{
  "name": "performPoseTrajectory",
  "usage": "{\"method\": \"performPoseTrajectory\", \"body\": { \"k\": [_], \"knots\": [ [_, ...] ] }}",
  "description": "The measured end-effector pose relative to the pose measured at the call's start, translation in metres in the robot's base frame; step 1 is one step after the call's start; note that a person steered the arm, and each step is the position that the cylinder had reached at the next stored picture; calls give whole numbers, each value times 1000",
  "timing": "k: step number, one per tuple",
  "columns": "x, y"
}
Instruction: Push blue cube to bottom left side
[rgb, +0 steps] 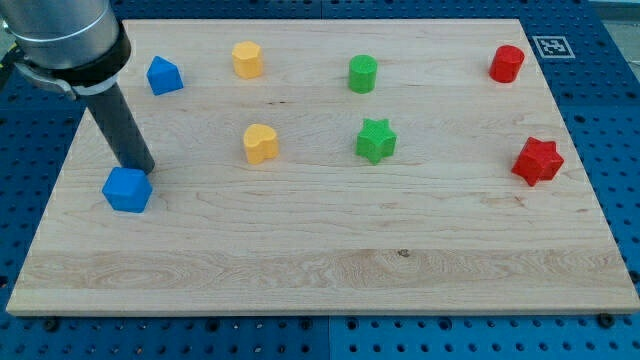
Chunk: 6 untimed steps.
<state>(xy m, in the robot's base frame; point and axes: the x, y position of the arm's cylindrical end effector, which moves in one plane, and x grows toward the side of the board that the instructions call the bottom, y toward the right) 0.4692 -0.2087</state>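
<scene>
The hand, a bare rod with no jaws, rests its tip (143, 167) just behind the blue cube (127, 190) near the desk's (320, 270) left edge; bare wood lies below.

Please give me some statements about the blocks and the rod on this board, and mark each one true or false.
1. My tip is just behind and right of the blue cube. True.
2. The blue cube lies at the view's right edge. False: it lies at the left side.
3. Two green blocks, a cylinder and a star, lie mid-board. True.
4. The red star touches the red cylinder. False: they lie apart.
</scene>
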Motion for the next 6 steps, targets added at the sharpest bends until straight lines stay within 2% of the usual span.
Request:
{"method": "performPoseTrajectory", "body": {
  "k": [2, 5, 6],
  "knots": [
    [1, -3],
    [37, -24],
    [33, -23]
  ]
}}
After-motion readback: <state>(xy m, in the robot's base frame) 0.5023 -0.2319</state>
